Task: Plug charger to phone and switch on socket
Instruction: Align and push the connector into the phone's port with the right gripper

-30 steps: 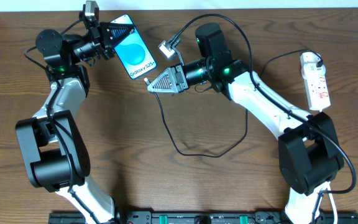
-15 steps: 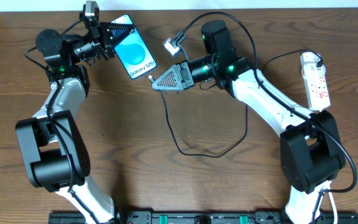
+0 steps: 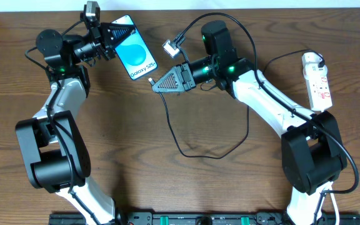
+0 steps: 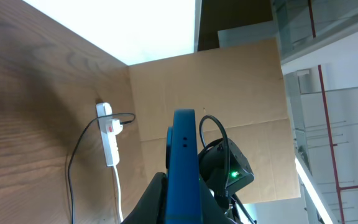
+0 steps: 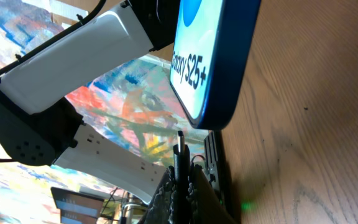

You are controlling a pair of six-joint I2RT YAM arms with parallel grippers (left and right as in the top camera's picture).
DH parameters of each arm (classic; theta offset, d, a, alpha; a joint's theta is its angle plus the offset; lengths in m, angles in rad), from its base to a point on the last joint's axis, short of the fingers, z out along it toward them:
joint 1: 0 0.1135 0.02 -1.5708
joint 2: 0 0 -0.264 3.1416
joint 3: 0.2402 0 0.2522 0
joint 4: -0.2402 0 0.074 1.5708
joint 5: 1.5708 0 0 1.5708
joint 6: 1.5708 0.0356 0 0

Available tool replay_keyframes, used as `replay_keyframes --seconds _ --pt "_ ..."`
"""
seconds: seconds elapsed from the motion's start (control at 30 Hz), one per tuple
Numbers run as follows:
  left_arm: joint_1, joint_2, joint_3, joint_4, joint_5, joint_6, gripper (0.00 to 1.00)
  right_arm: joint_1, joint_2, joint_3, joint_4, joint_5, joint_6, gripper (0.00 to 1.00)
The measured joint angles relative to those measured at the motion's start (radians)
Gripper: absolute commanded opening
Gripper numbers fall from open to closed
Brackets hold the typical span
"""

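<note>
left gripper (image 3: pixel 119 32) clamped on phone (image 3: pixel 136 55) edge; right gripper (image 3: pixel 157 87) closed on charger (image 5: pixel 178 152) plug, tip just beside phone's lower edge.

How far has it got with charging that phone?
Done: the left gripper holds the phone, and the right gripper pinches the charger by its tip. In hand: the tip sits just short of the phone's bottom edge, a gap showing in the right wrist view. Left: pushing it in, then switching on the socket, which neither gripper is near.
</note>
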Motion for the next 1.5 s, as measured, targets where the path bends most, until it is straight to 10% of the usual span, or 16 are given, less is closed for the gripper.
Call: replay_keyframes --seconds 1.5 --pt "-0.021 0.000 0.000 0.000 -0.003 0.008 0.07 0.001 0.000 -0.001 0.106 0.039 0.140 0.01"
